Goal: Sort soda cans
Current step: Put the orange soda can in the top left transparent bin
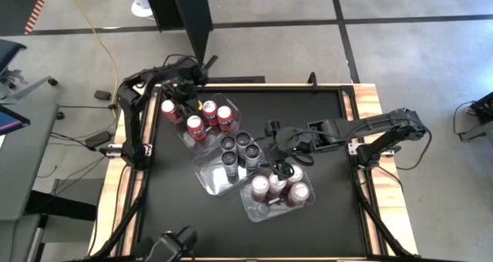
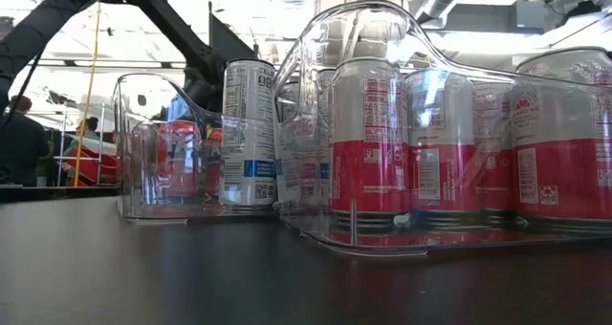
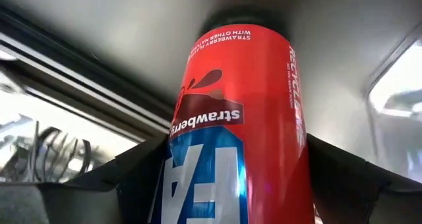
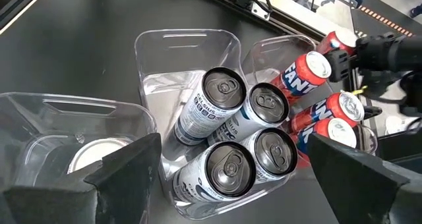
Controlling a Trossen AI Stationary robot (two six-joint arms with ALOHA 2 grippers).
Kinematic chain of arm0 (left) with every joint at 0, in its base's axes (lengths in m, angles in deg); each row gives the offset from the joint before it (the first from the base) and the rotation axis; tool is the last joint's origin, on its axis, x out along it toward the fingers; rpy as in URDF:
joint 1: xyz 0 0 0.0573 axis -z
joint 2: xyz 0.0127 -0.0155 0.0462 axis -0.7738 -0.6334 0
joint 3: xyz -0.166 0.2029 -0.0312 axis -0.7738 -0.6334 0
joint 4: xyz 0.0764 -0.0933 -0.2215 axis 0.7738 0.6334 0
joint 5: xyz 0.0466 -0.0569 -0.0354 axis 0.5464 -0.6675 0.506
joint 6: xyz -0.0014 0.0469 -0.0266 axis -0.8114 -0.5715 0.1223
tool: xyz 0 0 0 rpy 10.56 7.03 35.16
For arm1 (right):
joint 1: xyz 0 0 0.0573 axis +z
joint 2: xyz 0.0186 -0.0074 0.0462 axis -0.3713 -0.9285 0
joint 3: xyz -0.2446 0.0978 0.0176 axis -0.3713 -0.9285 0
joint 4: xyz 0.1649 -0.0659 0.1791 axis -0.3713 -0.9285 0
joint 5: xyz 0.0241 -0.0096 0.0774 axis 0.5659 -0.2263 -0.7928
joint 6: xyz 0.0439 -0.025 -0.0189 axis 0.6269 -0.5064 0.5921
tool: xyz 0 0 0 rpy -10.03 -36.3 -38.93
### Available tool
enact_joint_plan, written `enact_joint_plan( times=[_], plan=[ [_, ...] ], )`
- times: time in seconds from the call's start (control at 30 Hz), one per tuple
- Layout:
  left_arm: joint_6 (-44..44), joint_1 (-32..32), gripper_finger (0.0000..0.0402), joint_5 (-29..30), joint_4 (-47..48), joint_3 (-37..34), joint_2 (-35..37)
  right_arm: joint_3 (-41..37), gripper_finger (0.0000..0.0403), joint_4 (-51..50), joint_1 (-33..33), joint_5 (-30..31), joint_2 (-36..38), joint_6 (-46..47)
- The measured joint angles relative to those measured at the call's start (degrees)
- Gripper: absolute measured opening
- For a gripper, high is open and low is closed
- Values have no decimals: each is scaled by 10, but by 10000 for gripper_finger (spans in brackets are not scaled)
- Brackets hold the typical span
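Note:
Three clear tubs sit in a diagonal row on the black table. The far-left tub point(image 1: 229, 102) holds red cans point(image 1: 212, 117), the middle tub point(image 1: 206, 177) several white cans with dark tops point(image 4: 227, 128), and the near-right tub point(image 1: 250, 209) red-and-white cans point(image 2: 371, 143). My left gripper point(image 1: 176, 100) is at the far-left tub's left end, shut on a red Fanta can point(image 3: 237, 105). My right gripper point(image 4: 232, 143) hangs open above the table between the middle and near-right tubs point(image 1: 283, 163) and touches nothing. My left gripper pinches the red Fanta can between its two fingers point(image 3: 132, 174), one on each side of the can's wall point(image 3: 188, 145). The fingers come slanting from above. The can stands about upright at the tub's left end point(image 1: 168, 108); whether its base rests on the tub floor, I cannot tell.
The tubs touch or nearly touch each other along the diagonal. In the right wrist view a silver can top point(image 4: 92, 155) shows in the near-right tub below my left finger. Wooden rails point(image 1: 370, 100) edge the table; bare black surface lies toward the near-left and far-right corners.

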Motion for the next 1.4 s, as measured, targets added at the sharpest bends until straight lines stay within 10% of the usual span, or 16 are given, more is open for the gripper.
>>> enact_joint_plan(
  times=[1.4],
  plan=[
    [49,117,303,-105,11,13,309,0,397,89,-16,2,0,-45]
  ],
)
